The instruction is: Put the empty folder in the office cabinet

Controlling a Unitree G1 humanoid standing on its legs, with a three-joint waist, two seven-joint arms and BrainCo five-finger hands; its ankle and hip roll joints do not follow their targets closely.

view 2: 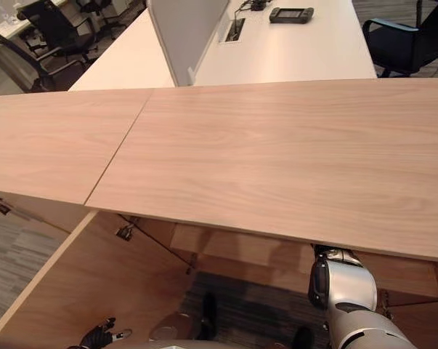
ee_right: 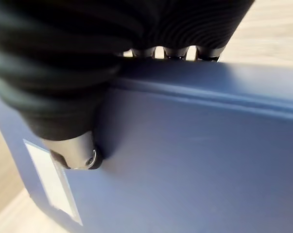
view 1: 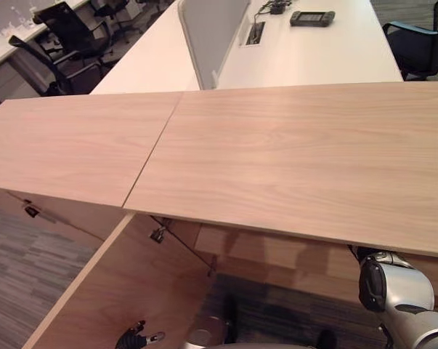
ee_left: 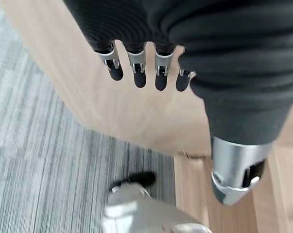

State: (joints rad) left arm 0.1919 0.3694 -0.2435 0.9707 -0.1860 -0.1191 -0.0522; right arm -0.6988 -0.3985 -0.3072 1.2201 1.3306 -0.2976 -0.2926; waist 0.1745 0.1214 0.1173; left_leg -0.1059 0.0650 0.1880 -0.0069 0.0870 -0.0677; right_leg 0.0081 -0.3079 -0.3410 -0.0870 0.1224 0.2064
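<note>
Two wood-grain panels form the broad cabinet top (view 1: 277, 153), meeting at a thin seam, with a white desk (view 1: 313, 51) behind it carrying a grey divider screen (view 1: 208, 36) and a small dark device (view 1: 312, 18). Black office chairs (view 1: 66, 36) stand at the far left on grey striped carpet (view 1: 22, 276). Below the top's front edge, an open cabinet door (view 1: 124, 291) swings out at lower left. Under that edge, the right hand (ee_right: 73, 121) pinches the dark blue folder (ee_right: 195, 150), thumb pressed on its face and fingers hooked over its upper edge. Beside the door, the left hand (ee_left: 136, 63) hangs empty, fingers straight and slightly apart.
</note>
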